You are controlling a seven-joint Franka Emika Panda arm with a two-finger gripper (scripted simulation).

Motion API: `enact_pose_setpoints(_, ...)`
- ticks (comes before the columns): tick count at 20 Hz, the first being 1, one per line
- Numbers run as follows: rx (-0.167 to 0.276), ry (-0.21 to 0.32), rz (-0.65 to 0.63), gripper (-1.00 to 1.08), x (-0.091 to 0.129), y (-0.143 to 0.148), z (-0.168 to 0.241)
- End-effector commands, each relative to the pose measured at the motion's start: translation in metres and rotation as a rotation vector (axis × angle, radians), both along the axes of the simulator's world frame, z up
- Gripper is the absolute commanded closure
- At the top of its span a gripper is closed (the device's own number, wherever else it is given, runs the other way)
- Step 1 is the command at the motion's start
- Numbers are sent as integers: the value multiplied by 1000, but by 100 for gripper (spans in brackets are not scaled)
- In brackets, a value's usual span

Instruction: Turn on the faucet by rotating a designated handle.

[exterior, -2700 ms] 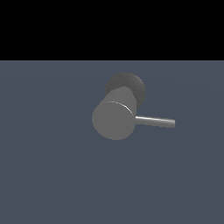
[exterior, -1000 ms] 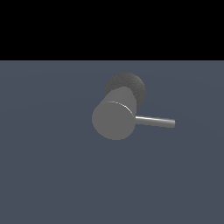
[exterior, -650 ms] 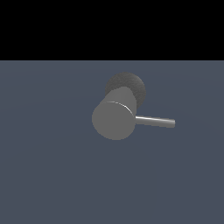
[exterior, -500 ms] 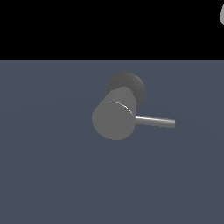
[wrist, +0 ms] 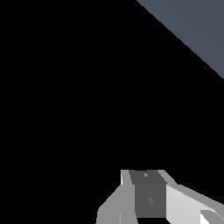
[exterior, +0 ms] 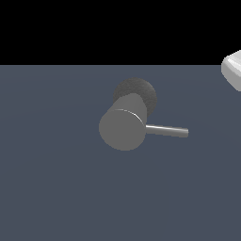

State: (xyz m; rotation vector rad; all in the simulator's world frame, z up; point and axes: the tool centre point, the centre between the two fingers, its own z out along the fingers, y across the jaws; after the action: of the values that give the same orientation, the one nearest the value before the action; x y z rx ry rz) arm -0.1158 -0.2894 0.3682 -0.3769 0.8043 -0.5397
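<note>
The faucet [exterior: 123,128] is shown with its handle [exterior: 167,131] projecting toward the exterior view's right, well apart from the arm [exterior: 232,69]; finger spread cannot be told.

Matte grey faucet [exterior: 123,128], darker speckled base [exterior: 141,92], grey handle [exterior: 167,131]
</note>
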Motion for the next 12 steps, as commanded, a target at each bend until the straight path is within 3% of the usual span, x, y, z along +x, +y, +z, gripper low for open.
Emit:
enact_pose_setpoints(1,79,49,-42,108,3,-8,-31)
enact_pose_setpoints(7,251,183,-137,108,5,-17,-108)
enact_pose_setpoints(12,356,287,-198,108,1,-17,-163)
